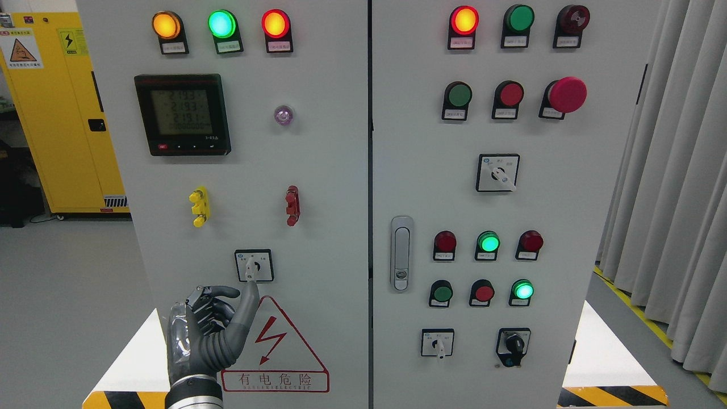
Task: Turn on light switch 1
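The robot's left hand (207,332) is rising from the bottom edge of the grey cabinet's left door (250,170), one finger extended upward with its tip touching the bottom of the rotary switch (254,265), the other fingers curled in and holding nothing. The switch is sitting low on that door, its white lever lying vertical and pointing down. Bare panel is lying open to either side of it, with the red warning triangle (276,349) just below and the door seam (370,204) well to the right.
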Robot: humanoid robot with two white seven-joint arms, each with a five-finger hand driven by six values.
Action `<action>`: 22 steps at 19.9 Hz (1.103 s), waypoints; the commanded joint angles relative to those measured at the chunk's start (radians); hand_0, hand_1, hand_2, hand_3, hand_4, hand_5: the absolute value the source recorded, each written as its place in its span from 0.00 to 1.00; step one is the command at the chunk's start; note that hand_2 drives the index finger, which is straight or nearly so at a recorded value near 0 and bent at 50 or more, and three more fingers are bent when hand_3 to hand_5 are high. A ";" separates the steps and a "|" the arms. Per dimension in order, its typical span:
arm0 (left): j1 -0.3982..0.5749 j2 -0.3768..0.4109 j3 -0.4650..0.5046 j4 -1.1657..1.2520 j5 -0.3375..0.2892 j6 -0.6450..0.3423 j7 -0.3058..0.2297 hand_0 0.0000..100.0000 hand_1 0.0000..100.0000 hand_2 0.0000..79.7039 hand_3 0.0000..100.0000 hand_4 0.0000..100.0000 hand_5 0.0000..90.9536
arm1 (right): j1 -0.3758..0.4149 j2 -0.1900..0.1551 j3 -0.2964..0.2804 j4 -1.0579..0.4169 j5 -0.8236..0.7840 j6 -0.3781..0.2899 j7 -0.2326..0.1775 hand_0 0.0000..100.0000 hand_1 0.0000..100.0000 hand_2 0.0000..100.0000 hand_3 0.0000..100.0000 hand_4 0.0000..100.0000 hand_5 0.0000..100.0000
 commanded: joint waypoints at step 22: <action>-0.066 -0.012 -0.002 0.067 -0.006 0.039 0.006 0.19 0.65 0.73 0.89 0.88 0.93 | 0.000 0.000 0.000 0.000 -0.029 0.001 0.001 0.00 0.50 0.04 0.00 0.00 0.00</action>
